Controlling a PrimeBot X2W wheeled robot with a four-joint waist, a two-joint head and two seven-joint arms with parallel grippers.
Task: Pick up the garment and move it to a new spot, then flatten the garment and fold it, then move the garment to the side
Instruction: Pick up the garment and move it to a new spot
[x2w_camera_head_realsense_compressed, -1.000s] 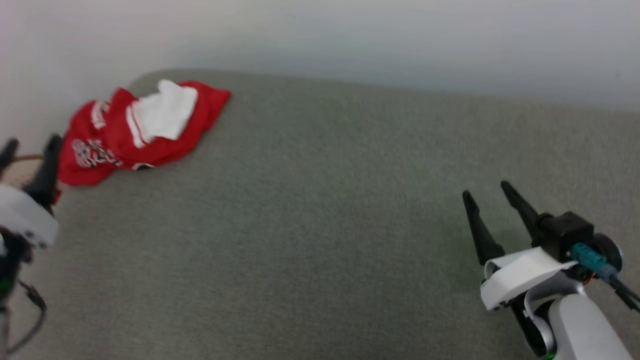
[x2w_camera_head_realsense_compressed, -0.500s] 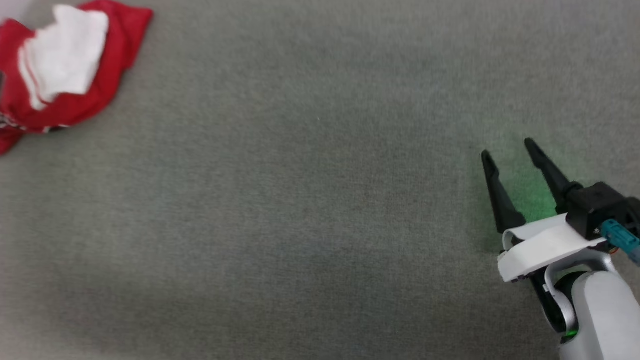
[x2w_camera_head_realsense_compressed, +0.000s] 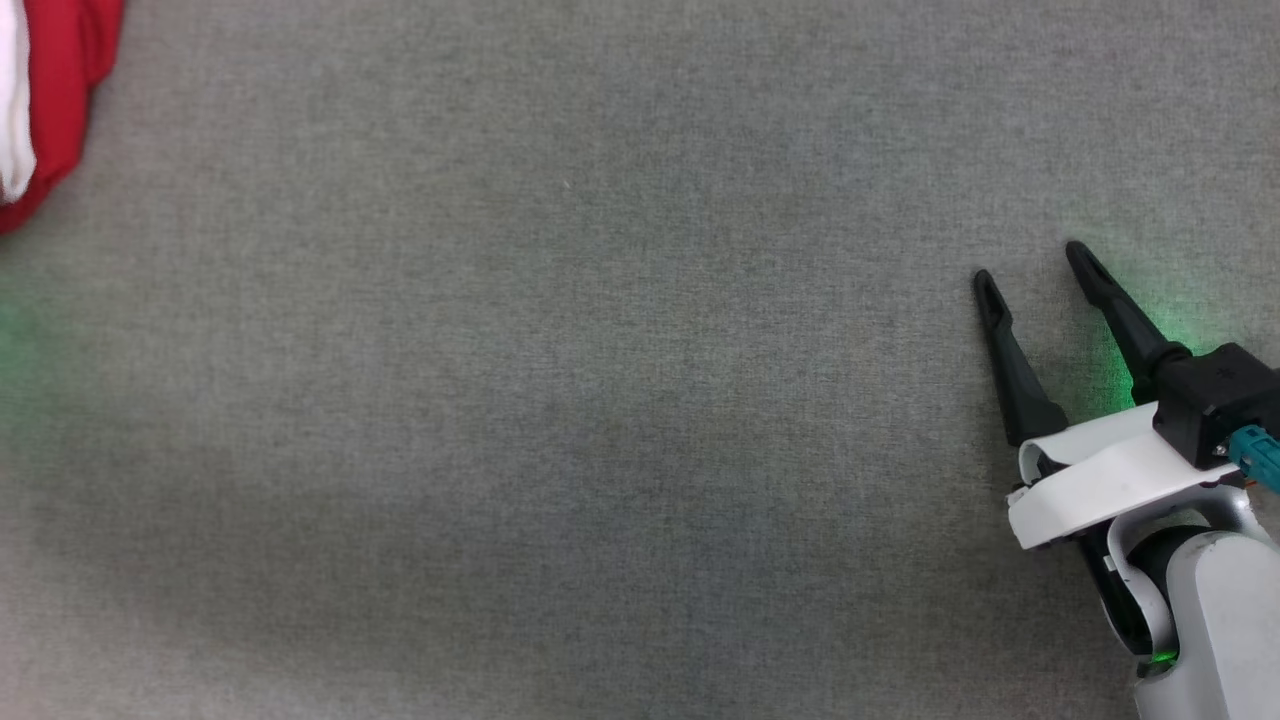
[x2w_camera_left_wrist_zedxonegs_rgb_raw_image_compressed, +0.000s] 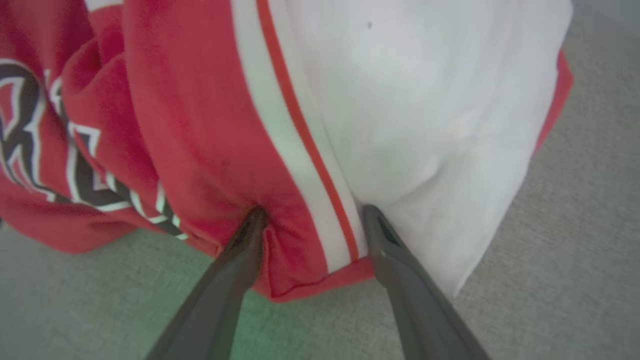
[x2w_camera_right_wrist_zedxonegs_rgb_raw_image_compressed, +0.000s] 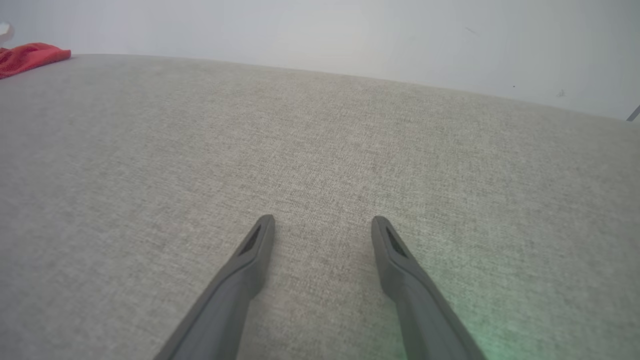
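The garment (x2w_camera_left_wrist_zedxonegs_rgb_raw_image_compressed: 200, 125) lies crumpled on the grey cloth surface: red body, white sleeve, striped trim and part of the black white-edged lettering at the left. My left gripper (x2w_camera_left_wrist_zedxonegs_rgb_raw_image_compressed: 314, 212) is open, its two fingertips pressed into the garment's near edge with a red-and-striped fold between them. In the head view a sliver of the garment (x2w_camera_head_realsense_compressed: 60, 80) shows at the top left corner. My right gripper (x2w_camera_head_realsense_compressed: 1031, 265) hovers open and empty at the right, far from the garment (x2w_camera_right_wrist_zedxonegs_rgb_raw_image_compressed: 27, 57), which shows small at the far left of the right wrist view above that gripper (x2w_camera_right_wrist_zedxonegs_rgb_raw_image_compressed: 323, 220).
The grey fabric surface (x2w_camera_head_realsense_compressed: 560, 400) stretches wide between garment and right gripper. A pale wall (x2w_camera_right_wrist_zedxonegs_rgb_raw_image_compressed: 350, 35) rises behind its far edge. Green light glows on the cloth beside the right fingers.
The head camera has tilted down and swung right, so the garment has slid to the picture's top left corner and the left gripper has left it. The right gripper stays open.
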